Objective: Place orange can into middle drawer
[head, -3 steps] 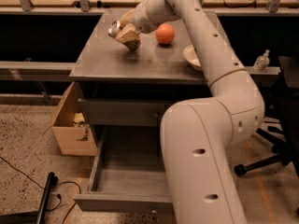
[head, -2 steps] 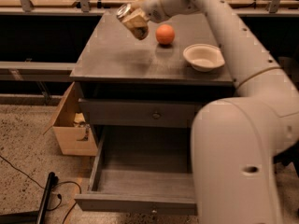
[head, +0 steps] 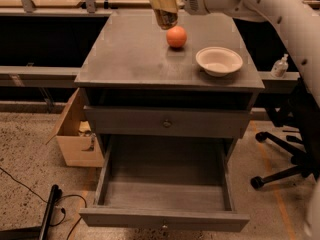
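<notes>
My gripper (head: 162,4) is high over the back edge of the grey cabinet top (head: 125,59), shut on the orange can (head: 166,19). The can hangs upright in the air, its coppery lower end showing below the fingers, just behind and left of a round orange fruit (head: 176,36). The middle drawer (head: 165,186) is pulled out wide at the bottom front. Its bare grey floor holds nothing, and its front panel (head: 165,219) is nearest to me. My white arm reaches in from the upper right.
A white bowl (head: 219,60) sits on the top at the right. A closed drawer front with a knob (head: 167,124) is above the open drawer. A cardboard box (head: 75,134) stands at the left, an office chair base (head: 285,159) at the right, and cables (head: 50,209) lie on the floor.
The gripper has carried the can further up and to the right. The arm has swung aside, uncovering the bowl and the open drawer.
</notes>
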`<state>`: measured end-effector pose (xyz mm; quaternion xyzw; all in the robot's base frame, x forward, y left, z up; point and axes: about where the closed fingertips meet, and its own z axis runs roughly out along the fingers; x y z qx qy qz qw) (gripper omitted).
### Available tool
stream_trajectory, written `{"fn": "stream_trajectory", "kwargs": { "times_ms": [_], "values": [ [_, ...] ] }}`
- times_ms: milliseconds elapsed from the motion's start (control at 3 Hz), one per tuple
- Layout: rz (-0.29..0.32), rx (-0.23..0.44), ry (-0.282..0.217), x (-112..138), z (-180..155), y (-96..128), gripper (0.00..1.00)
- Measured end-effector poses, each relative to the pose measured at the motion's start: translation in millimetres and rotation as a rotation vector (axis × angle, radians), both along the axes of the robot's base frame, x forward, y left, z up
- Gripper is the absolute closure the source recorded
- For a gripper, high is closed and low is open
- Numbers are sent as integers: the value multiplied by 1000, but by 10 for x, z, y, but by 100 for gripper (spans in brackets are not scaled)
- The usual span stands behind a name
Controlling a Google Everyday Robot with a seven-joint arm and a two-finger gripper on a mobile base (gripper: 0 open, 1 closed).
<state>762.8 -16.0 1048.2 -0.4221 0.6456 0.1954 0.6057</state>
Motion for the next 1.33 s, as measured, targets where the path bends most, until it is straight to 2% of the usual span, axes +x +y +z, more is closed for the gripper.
{"fn": "stream_trajectory", "kwargs": {
  "times_ms": [333,667,1000,1333],
  "values": [
    [-51,157,0,-322,-51,-196,100],
    [-77,196,19,-500,-206,-262,100],
    [-77,195,19,-498,-206,-258,100],
    [-95,219,50,-748,-211,-233,100]
  ]
}}
